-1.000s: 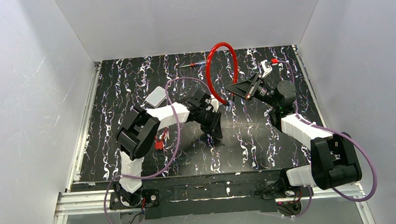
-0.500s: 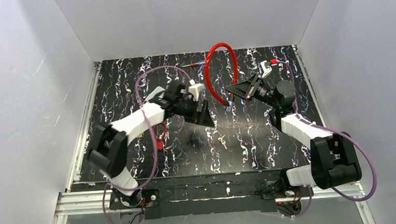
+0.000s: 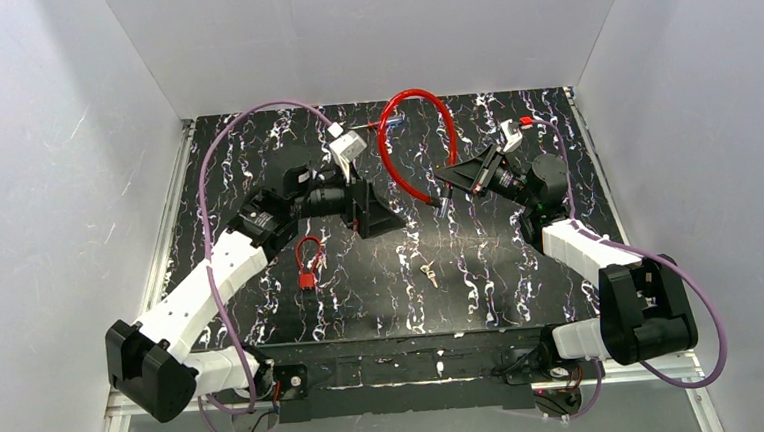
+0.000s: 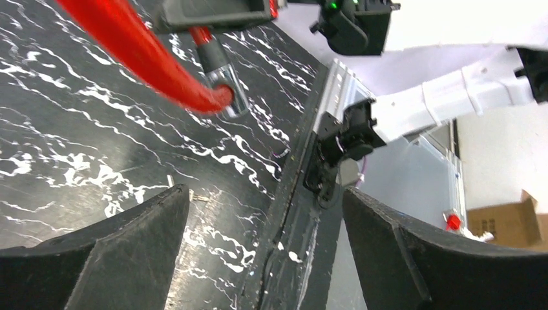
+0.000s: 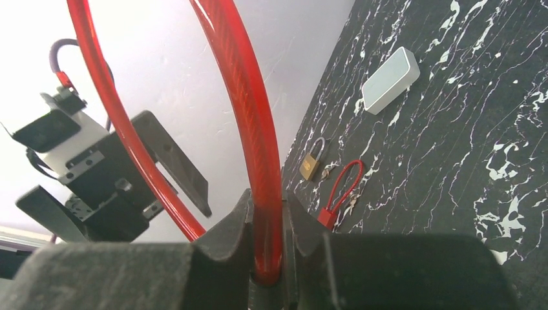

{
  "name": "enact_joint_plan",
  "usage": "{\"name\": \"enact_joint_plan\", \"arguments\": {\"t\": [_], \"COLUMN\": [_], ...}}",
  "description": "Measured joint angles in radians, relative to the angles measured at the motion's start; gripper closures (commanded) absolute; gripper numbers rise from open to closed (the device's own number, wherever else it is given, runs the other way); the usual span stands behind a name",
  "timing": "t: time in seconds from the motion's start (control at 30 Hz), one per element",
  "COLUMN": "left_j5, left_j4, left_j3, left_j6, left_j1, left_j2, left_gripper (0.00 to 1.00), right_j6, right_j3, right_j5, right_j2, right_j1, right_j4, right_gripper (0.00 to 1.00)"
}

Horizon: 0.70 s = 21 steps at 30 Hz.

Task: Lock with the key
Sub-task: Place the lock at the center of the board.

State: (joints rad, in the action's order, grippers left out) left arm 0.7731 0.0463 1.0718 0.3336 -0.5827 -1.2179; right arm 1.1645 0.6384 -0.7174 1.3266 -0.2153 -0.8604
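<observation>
A big red cable lock [image 3: 405, 139] arches above the table's middle, and my right gripper [image 3: 448, 176] is shut on it near one end. In the right wrist view the red cable [image 5: 262, 161] runs straight down between the closed fingers [image 5: 226, 232] of that gripper [image 5: 267, 210]. A small key [image 3: 427, 271] lies loose on the black marbled table [image 3: 523, 288]. My left gripper [image 3: 376, 219] hovers open to the upper left of it, holding nothing. In the left wrist view the cable's metal end [image 4: 223, 74] hangs ahead, the key [image 4: 198, 198] peeks past the left finger [image 4: 129, 252], and the left gripper [image 4: 265, 194] is wide open.
A small red cable padlock [image 3: 308, 261] lies left of centre, also seen as the red padlock [image 5: 337, 194]. A brass padlock [image 5: 311, 161] lies further left, and a white box [image 5: 389, 81] lies behind the red one. A thin tool [image 3: 377, 124] rests at the back edge. White walls enclose three sides.
My left gripper opened and let go of the key, which now lies on the table. The left arm lifted and drew back to the left. The right arm held still; the red loop shifted slightly left.
</observation>
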Motion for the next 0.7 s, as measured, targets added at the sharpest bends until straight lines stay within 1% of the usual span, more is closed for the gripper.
{"name": "enact_joint_plan", "arguments": {"t": [0.2, 0.27, 0.33, 0.47, 0.57, 0.6, 0.7], "left_j5": [-0.126, -0.170, -0.200, -0.244, -0.270, -0.274, -0.277], "left_j4": [0.015, 0.020, 0.029, 0.041, 0.048, 0.053, 0.078], "left_j3": [0.090, 0.106, 0.122, 0.173, 0.224, 0.243, 0.289], "left_j6": [0.016, 0.029, 0.041, 0.060, 0.061, 0.063, 0.056], "left_j1": [0.000, 0.000, 0.000, 0.001, 0.008, 0.012, 0.019], "left_j2": [-0.056, -0.079, -0.102, -0.145, -0.156, -0.156, -0.156], "left_gripper": [0.24, 0.28, 0.35, 0.65, 0.98, 1.00, 1.00], "right_j6": [-0.011, -0.014, -0.016, -0.028, -0.053, -0.064, -0.087], "right_j3": [0.000, -0.003, -0.011, -0.029, -0.031, -0.031, -0.031], "right_j5": [-0.003, -0.008, -0.013, -0.024, -0.027, -0.029, -0.029], "right_j2": [-0.001, -0.006, -0.014, -0.025, -0.027, -0.028, -0.037], "right_j1": [-0.001, -0.002, -0.002, -0.003, -0.003, -0.003, -0.013], "right_j4": [0.000, 0.000, -0.001, 0.003, 0.033, 0.050, 0.063], "right_gripper": [0.99, 0.99, 0.99, 0.99, 0.99, 0.99, 0.99]}}
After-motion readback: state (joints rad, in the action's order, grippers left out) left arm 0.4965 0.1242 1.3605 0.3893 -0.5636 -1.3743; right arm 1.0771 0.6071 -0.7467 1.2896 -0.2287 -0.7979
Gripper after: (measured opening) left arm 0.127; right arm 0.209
